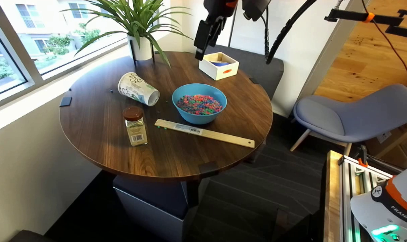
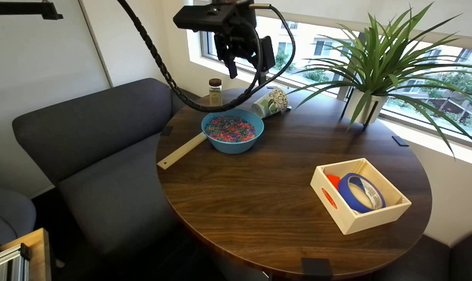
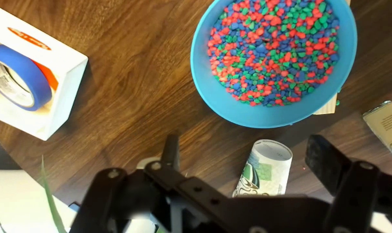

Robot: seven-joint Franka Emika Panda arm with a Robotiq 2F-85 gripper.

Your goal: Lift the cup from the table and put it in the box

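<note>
The white cup (image 1: 136, 88) lies on its side on the dark round table (image 1: 96, 114), its narrower end toward the blue bowl. It also shows in an exterior view (image 2: 273, 102) and in the wrist view (image 3: 267, 171), where the gripper body hides its lower part. The pale wooden box (image 1: 220, 72) stands near the table edge, open upward; it shows too in an exterior view (image 2: 333, 207) and at the left of the wrist view (image 3: 73, 89). My gripper (image 3: 244, 144) is open and empty, high above the table; in the wrist view the cup appears between its fingers, not touched.
A blue bowl (image 1: 190, 116) of coloured pebbles stands beside the cup. A flat wooden strip (image 1: 220, 135) lies next to it. A brown-capped jar (image 1: 136, 129) stands near. Blue tape (image 2: 351, 197) lies in the box. A potted plant (image 2: 364, 105) stands by the window.
</note>
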